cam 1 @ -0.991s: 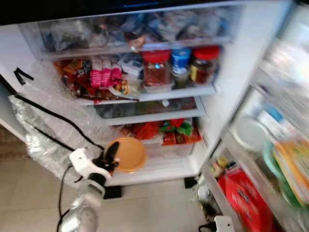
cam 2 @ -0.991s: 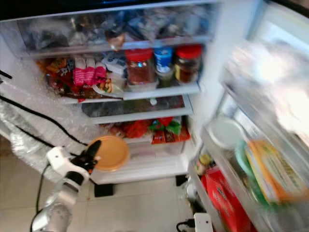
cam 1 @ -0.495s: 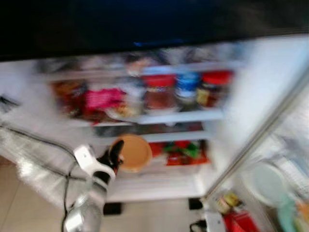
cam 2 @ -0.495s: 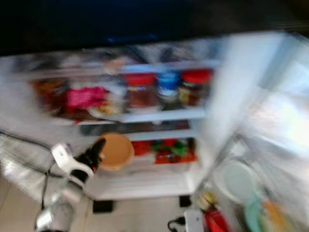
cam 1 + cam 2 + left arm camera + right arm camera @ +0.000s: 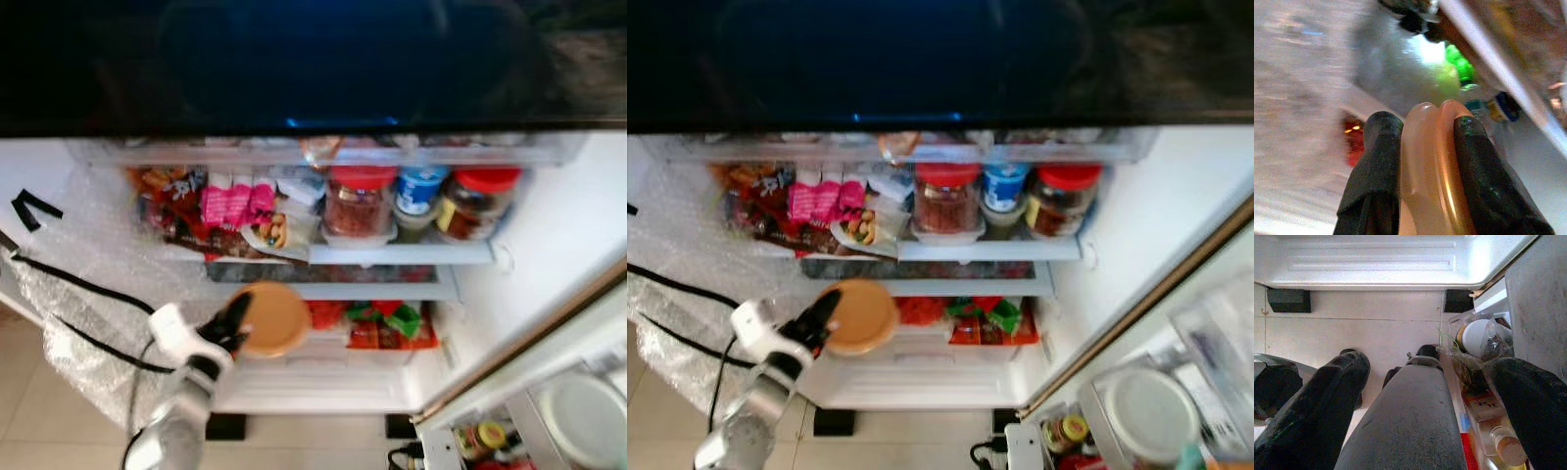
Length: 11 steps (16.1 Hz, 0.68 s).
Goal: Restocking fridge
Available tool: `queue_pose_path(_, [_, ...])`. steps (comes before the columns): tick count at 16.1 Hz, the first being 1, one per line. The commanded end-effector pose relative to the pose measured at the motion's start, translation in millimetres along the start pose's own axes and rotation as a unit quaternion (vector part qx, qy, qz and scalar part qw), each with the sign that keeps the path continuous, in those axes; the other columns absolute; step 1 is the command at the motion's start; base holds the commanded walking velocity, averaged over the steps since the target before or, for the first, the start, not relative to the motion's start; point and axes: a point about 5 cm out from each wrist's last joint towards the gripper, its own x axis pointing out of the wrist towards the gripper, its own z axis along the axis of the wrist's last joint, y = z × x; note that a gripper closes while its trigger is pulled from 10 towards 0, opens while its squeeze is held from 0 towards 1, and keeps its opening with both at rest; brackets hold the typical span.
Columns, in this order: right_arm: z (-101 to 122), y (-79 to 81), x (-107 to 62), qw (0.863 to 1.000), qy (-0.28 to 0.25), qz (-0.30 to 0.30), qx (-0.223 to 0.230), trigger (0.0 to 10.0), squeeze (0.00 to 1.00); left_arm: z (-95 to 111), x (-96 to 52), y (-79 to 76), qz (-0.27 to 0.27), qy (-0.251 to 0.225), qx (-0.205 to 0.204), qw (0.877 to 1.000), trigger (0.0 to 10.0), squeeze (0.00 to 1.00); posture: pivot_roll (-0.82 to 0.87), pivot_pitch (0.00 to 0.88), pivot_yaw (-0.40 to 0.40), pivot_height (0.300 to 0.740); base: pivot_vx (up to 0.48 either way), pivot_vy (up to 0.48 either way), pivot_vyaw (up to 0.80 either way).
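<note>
Left wrist view: left claw (image 5: 1422,147) clamped on the orange plates (image 5: 275,318), held edge-on before the fridge's lower shelf (image 5: 333,291). Right claw (image 5: 1430,396) hangs open above the floor. We judge the thin rim grip may slip, or the plates catch the shelf edge.

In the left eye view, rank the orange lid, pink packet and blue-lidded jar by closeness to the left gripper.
1. Orange lid, clamped in the left gripper.
2. Pink packet, on the shelf above.
3. Blue-lidded jar, same shelf, far to the right.

head: down into fridge (image 5: 470,294) | wrists: close, left perhaps blurred
</note>
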Motion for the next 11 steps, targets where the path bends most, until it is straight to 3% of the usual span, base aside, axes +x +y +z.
queue_pose_path(1, [-23.6, -0.5, -5.3, 0.999, 0.039, -0.004, 0.015, 10.0, 0.00, -2.7, 3.2, 0.0, -0.006, 0.005, -0.008, 1.000, 10.0, 0.00, -0.03, 0.180, 0.017, 0.740, 0.000, 0.000, 0.00])
queue_pose_path(3, [-23.3, -1.0, -5.2, 0.999, 0.039, -0.005, 0.012, 10.0, 0.00, -0.9, 13.9, -8.3, -0.027, 0.001, -0.010, 1.000, 10.0, 0.00, -0.03, 0.178, 0.014, 0.740, 0.000, 0.000, 0.00])
queue_pose_path(7, [-23.9, -2.0, -5.2, 0.999, 0.045, -0.005, -0.010, 10.0, 0.00, 0.1, 19.9, -13.9, -0.037, -0.007, -0.011, 0.999, 10.0, 0.00, -0.04, 0.184, 0.010, 0.736, 0.000, 0.000, 0.00])
queue_pose_path(11, [-23.3, -1.2, -5.2, 0.999, 0.043, 0.001, -0.017, 10.0, 0.00, 4.3, 24.2, -21.3, -0.049, -0.016, 0.003, 0.999, 10.0, 0.00, -0.04, 0.184, 0.012, 0.683, 0.000, 0.000, 0.00])
